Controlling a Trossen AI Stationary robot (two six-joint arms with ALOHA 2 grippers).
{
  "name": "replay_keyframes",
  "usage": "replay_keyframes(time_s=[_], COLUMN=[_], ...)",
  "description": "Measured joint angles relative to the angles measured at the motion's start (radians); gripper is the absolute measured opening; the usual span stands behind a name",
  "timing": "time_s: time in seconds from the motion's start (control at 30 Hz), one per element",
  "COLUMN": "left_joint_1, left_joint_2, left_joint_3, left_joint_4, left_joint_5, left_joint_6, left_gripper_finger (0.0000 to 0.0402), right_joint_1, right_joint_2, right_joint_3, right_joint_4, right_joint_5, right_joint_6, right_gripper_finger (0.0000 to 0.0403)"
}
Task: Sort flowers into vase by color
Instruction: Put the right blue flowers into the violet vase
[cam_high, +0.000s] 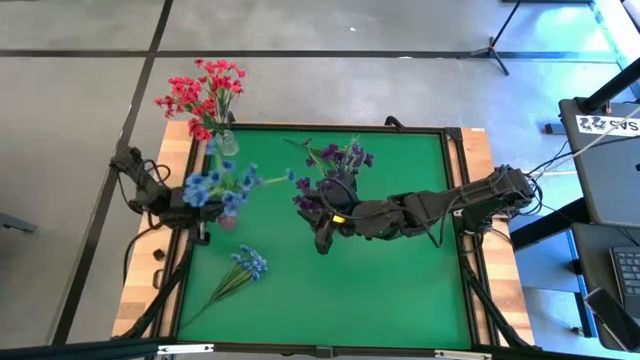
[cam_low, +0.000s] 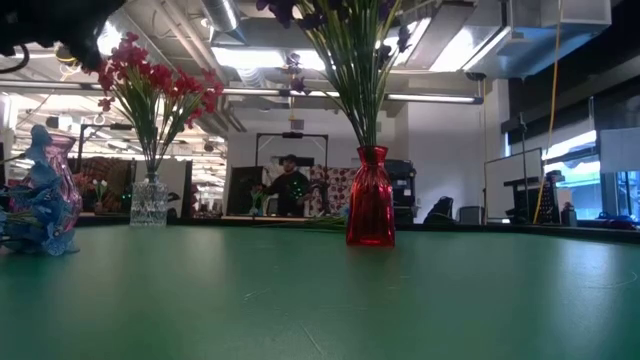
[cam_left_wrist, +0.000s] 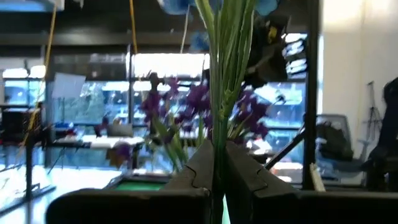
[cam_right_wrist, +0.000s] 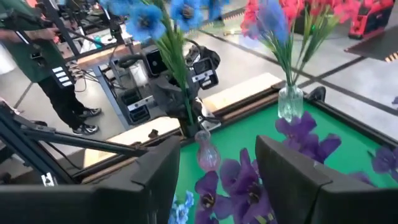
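Green table (cam_high: 400, 290), blue sprig (cam_high: 240, 268) lying flat, only overhead shows it whole

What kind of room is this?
Probably a big robot lab or workshop: exposed ceiling ducts and strip lights, desks with office chairs behind the green-topped table, and a camera tripod beside it.

Beyond the green table top (cam_high: 330, 280) with its pale wooden rim (cam_high: 500, 290) lies grey flooring crossed by dark lines (cam_high: 300, 53). The room behind is an open workshop: exposed ceiling ducts (cam_low: 520, 30), strip lights (cam_low: 300, 95), large windows (cam_low: 560, 170), a dark door frame (cam_low: 290, 140), office chairs (cam_low: 470, 213), and a person (cam_low: 290, 185) standing far off.
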Motion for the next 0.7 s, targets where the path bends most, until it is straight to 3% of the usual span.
replay_keyframes(time_s=[0.13,0.27,0.4,0.53,0.7], left_joint_1=[-0.011,-0.012,-0.011,-0.011,-0.001], left_joint_2=[-0.011,-0.011,0.022,0.152,0.408], left_joint_3=[0.0,0.001,0.05,0.164,0.339], left_joint_4=[-0.04,0.184,0.196,0.193,0.19], left_joint_5=[-0.023,0.132,0.147,0.147,0.147], left_joint_6=[-0.051,-0.099,-0.185,-0.216,-0.205], left_gripper_finger=[0.0011,0.0011,0.0011,0.0011,0.0011], right_joint_1=[0.0,-0.018,-0.049,-0.079,-0.108], right_joint_2=[0.0,0.0,0.001,0.001,0.001], right_joint_3=[0.0,0.0,0.0,0.001,0.001], right_joint_4=[-0.003,0.077,0.267,0.388,0.399], right_joint_5=[0.0,-0.035,-0.109,-0.175,-0.234], right_joint_6=[0.002,-0.038,-0.117,-0.144,-0.144], right_gripper_finger=[0.0211,0.0211,0.0211,0.0211,0.0211])
